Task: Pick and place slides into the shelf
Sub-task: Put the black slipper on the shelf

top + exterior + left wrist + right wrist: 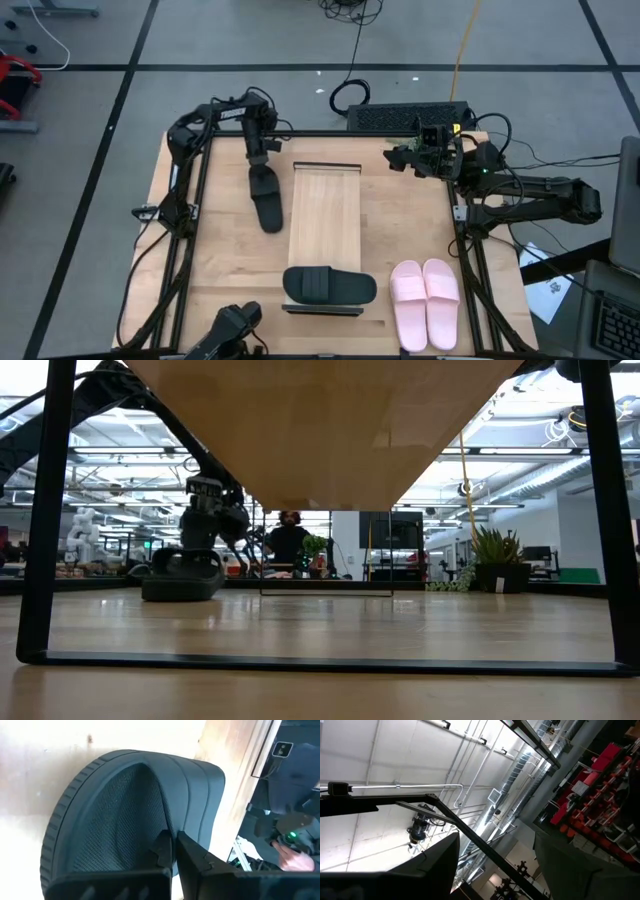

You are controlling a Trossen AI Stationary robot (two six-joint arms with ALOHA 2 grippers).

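Note:
One black slide (267,200) lies on the table just left of the shelf (325,215), its length running far to near. My left gripper (262,158) is shut on its far part; it also shows in the low view (205,510) above the slide (183,575). The other black slide (330,286) lies crosswise on the shelf's near end. The pink pair (425,300) lies side by side on the table at the near right. My right gripper (405,158) waits open and empty at the far right, off the shelf's far corner. My left gripper (177,847) pinches the black slide's strap at its edge (172,827). One finger (161,849) is inside over the textured footbed, and the other (195,856) is outside on the strap's top. The fingers come from above and the far side. The sole looks down on the table.
Black frame rails (195,230) run along the table's left and right sides. A black textured box (410,115) and cables lie beyond the far edge. The shelf's middle and far slats are bare. In the low view a person (290,540) shows far behind the table.

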